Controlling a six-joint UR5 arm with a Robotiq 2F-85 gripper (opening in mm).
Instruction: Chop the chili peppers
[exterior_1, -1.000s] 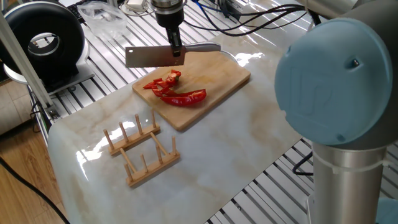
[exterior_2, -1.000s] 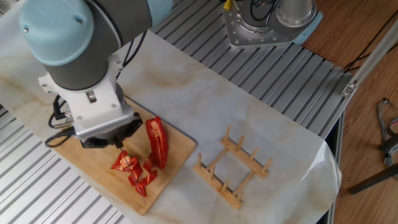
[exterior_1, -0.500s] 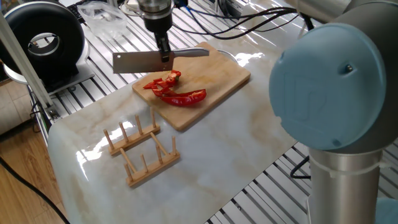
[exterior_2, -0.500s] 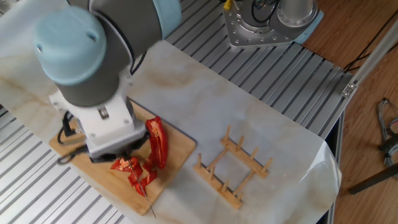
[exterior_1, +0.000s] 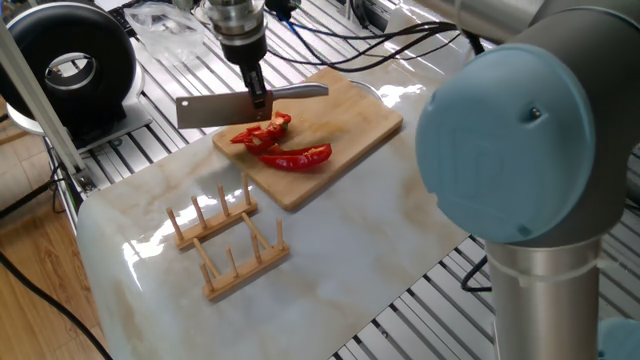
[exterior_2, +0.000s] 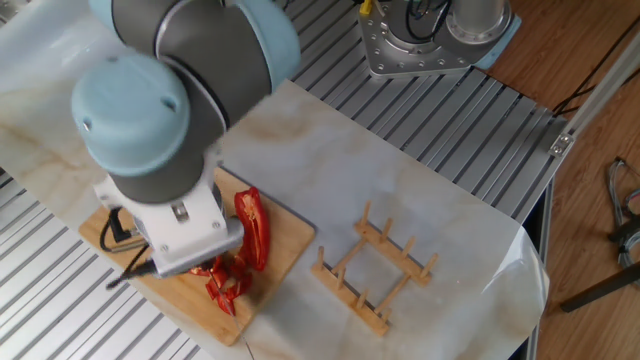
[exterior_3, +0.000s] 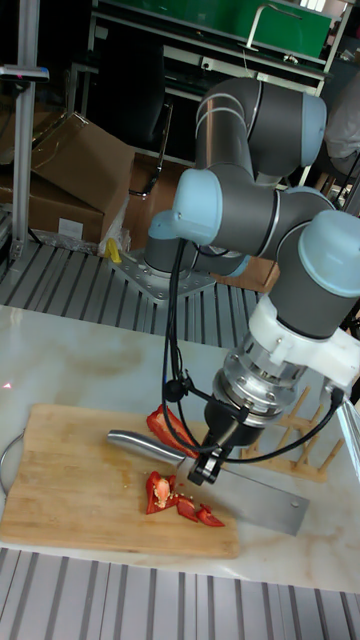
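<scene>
My gripper (exterior_1: 259, 96) is clamped on a cleaver (exterior_1: 222, 108) where the handle meets the blade — the blade (exterior_3: 262, 495) is held level, flat side facing out, and the steel handle (exterior_3: 140, 443) sticks out the other way over the cutting board (exterior_1: 350, 125). In the tall fixed view the gripper (exterior_3: 208, 463) sits just above the board (exterior_3: 70, 480), with the blade reaching past the board's end over the counter (exterior_1: 340, 240).

The chili peppers (exterior_1: 280, 143) lie on the board just below and beside my gripper: a cluster of small cut red pieces right under the cleaver's neck, and one long curved half (exterior_1: 298, 157) beside them, toward the board's near edge. In the tall fixed view the cut pieces (exterior_3: 172, 497) sit directly beneath the gripper. In the other fixed view my wrist hides part of the cluster — the long half (exterior_2: 252, 228) and some bits show.

A wooden rack (exterior_1: 228, 240) stands on the counter, a little apart from the board.
</scene>
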